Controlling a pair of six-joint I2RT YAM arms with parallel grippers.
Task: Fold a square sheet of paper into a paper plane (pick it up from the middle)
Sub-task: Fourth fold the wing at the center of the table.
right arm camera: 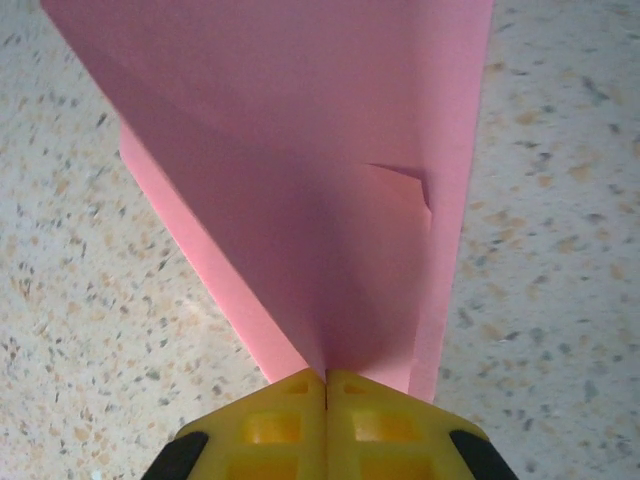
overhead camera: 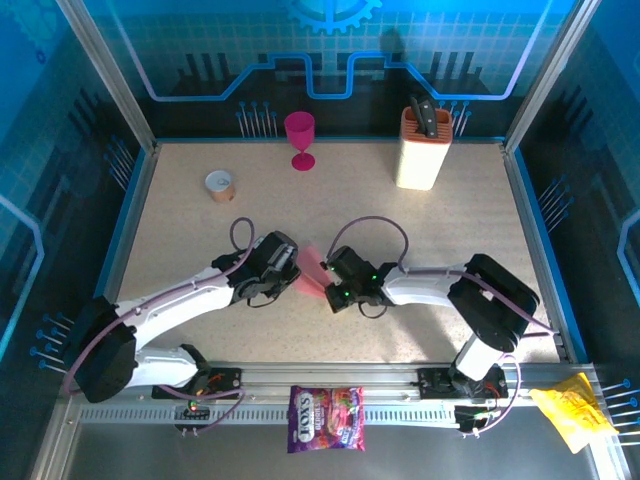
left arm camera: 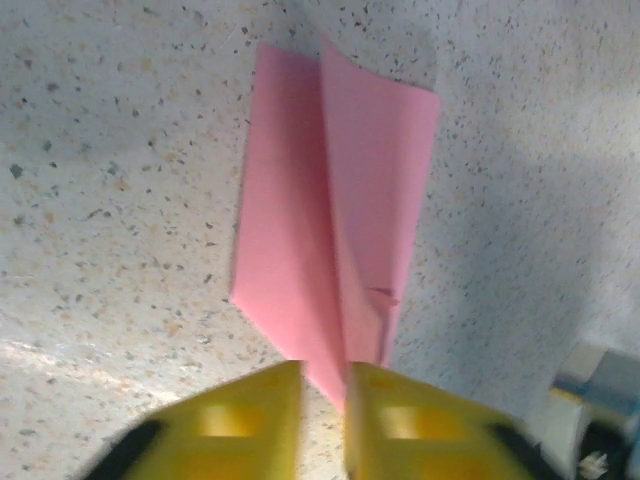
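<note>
The pink paper plane (overhead camera: 308,278) sits low over the middle of the table between my two grippers, folded to a pointed dart with a centre crease. In the left wrist view the paper plane (left arm camera: 330,200) runs away from the camera. Its point reaches into a narrow gap between the yellow jaws of my left gripper (left arm camera: 323,375), and bare table shows through that gap. My left gripper (overhead camera: 293,268) is slightly open. My right gripper (overhead camera: 325,275) faces it from the right. In the right wrist view the right gripper (right arm camera: 327,378) is shut on the raised crease of the paper plane (right arm camera: 300,150).
A magenta goblet (overhead camera: 299,138) and a cream knife block (overhead camera: 423,148) stand along the back edge. A small tape roll (overhead camera: 220,185) lies at back left. A purple candy bag (overhead camera: 326,418) and a yellow wrapper (overhead camera: 572,412) lie on the front rail.
</note>
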